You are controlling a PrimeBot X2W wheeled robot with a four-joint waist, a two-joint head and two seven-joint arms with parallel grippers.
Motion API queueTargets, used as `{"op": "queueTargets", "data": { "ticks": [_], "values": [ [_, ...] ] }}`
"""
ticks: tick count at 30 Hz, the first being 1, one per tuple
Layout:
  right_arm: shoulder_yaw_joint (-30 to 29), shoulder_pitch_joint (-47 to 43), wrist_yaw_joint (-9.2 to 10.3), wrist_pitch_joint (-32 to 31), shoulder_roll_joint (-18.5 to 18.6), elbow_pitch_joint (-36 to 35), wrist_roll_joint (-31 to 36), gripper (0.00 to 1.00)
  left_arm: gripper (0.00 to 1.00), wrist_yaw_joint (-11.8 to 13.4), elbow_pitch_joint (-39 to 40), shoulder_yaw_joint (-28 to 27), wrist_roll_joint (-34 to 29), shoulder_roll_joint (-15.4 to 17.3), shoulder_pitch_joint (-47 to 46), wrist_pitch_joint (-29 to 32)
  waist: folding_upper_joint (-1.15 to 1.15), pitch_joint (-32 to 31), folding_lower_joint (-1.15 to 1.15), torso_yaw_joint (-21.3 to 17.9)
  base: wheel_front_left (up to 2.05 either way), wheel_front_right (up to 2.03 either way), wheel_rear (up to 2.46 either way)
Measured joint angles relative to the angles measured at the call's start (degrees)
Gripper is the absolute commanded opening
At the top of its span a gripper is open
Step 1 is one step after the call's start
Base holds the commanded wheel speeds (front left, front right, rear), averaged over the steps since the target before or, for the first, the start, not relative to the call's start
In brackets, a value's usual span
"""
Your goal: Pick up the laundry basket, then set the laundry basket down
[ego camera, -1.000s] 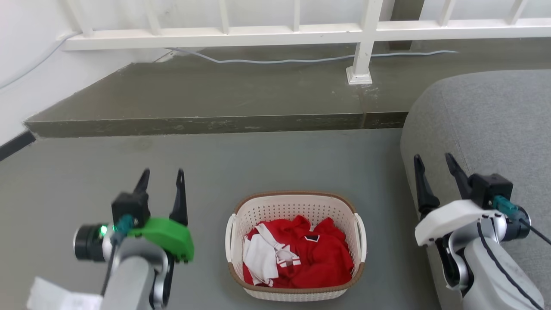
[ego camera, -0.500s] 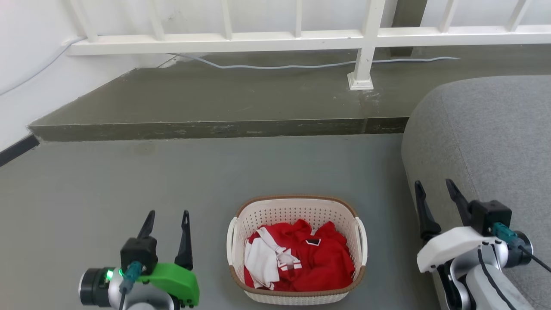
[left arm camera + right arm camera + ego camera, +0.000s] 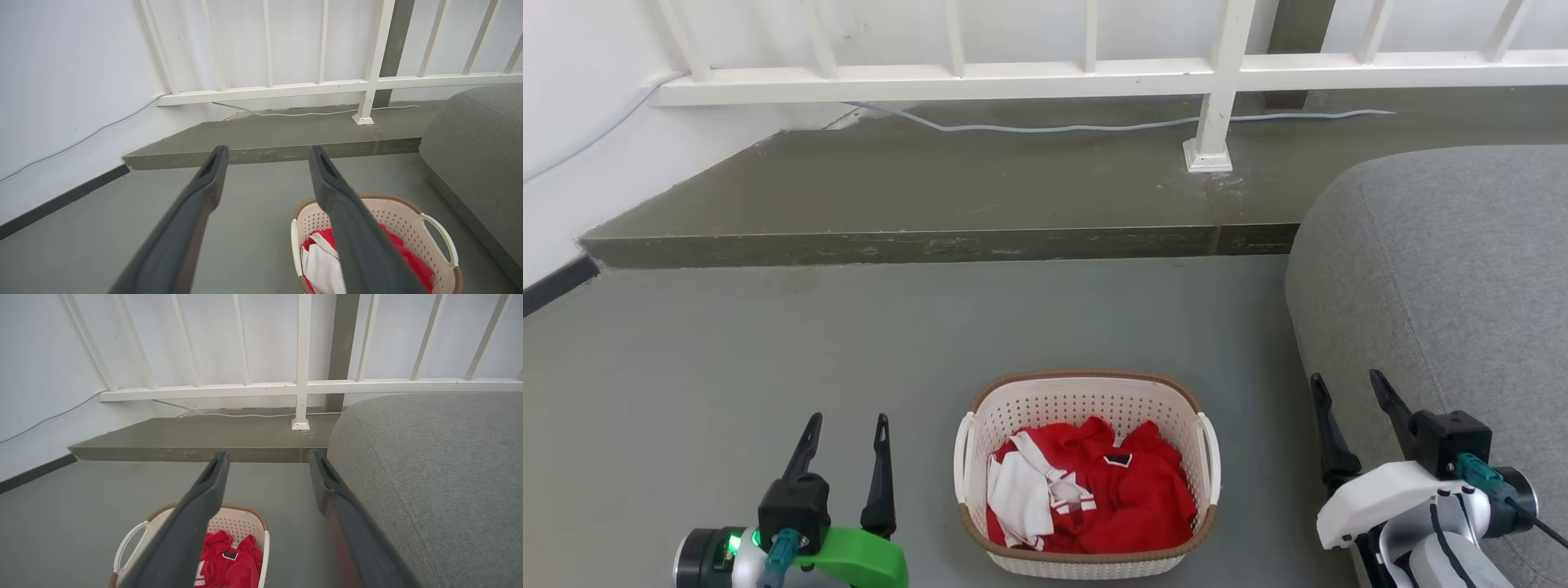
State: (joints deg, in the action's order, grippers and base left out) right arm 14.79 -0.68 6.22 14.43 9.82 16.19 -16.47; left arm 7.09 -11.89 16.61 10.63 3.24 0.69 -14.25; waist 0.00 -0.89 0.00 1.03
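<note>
The laundry basket (image 3: pixel 1086 400) stands on the grey floor at the bottom middle of the head view. It is cream-white and perforated, with a brown rim and white loop handles, and holds red and white clothes (image 3: pixel 1094 494). My left gripper (image 3: pixel 846 425) is open to the basket's left, apart from it. To the basket's right my right gripper (image 3: pixel 1346 382) is open too, beside the sofa. The left wrist view has the basket (image 3: pixel 402 214) at lower right behind a finger. In the right wrist view the basket (image 3: pixel 241 522) lies at lower left.
A grey sofa (image 3: pixel 1445 278) fills the right side. A raised concrete step (image 3: pixel 931 196) runs across behind the basket, with a white railing (image 3: pixel 1094 73) and a cable (image 3: pixel 1045 126) on it. A white wall (image 3: pixel 572 139) stands at left.
The head camera has tilted, so the whole scene sits lower. Both grippers have dropped toward the frame's bottom edge, staying open on either side of the basket.
</note>
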Motion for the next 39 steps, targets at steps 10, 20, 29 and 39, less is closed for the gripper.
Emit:
{"op": "queueTargets", "data": {
  "ticks": [10,20,29,39],
  "values": [
    [0.1,-1.0,0.01,0.0,0.1,-1.3,1.0,1.00,1.00,0.0,2.3,-0.2,-1.4,-0.2,2.7,0.0,0.00,0.2,0.00,-0.1,0.00,0.00,0.00],
    [-0.6,-1.0,0.01,0.0,0.0,-3.2,1.4,1.00,1.00,0.0,3.7,-0.6,-1.8,-0.3,4.1,0.0,0.00,0.3,0.00,-0.4,0.00,0.00,0.00],
    [-0.7,-1.4,-0.03,0.0,-0.4,-3.4,1.9,0.00,0.00,0.0,5.0,0.1,-1.8,-0.4,4.8,0.1,0.00,0.2,0.00,-0.5,0.00,0.00,0.00],
    [-1.2,-3.0,-0.68,-0.4,-1.4,-2.2,-1.3,0.00,0.00,-0.6,5.5,1.2,1.0,-0.6,7.3,0.1,0.00,0.3,0.00,-0.5,0.00,0.00,0.00]
  ]
}}
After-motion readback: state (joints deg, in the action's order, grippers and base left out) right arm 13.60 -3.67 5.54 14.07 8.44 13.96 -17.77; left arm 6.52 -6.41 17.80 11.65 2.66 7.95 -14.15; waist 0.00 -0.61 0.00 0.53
